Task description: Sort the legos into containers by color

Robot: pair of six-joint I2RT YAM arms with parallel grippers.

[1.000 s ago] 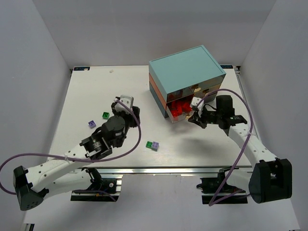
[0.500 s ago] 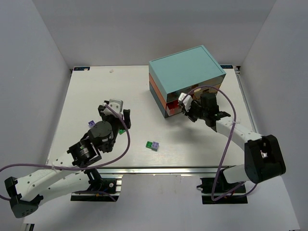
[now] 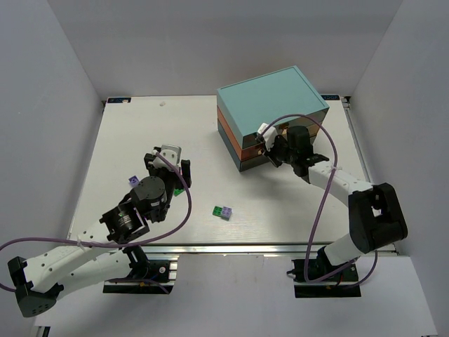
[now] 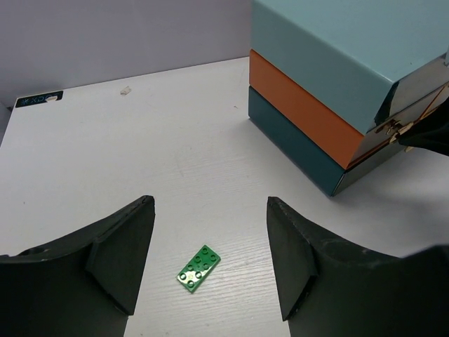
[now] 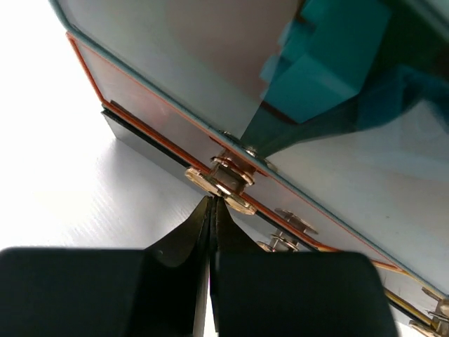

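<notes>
The chest (image 3: 270, 98) has a pale teal top over orange and dark teal layers, and its drawers stand closed. My right gripper (image 3: 267, 151) is shut, its tips (image 5: 212, 205) touching a cream-gold handle (image 5: 223, 188) on the chest front. My left gripper (image 3: 170, 170) is open and empty over a flat green lego (image 4: 198, 267), which lies on the table between its fingers (image 4: 295, 260). A lilac lego (image 3: 133, 180) lies to the left of it. A green and a lilac lego (image 3: 223, 211) lie together near the front edge.
The chest (image 4: 316, 91) also shows in the left wrist view, with the right gripper's dark fingers (image 4: 428, 133) at its front. More handles (image 5: 295, 220) line the chest front. White walls enclose the table on three sides.
The drawer with red legos was open and is now shut, with my right gripper moved in against the chest. My left gripper has moved to the left, over the green lego.
</notes>
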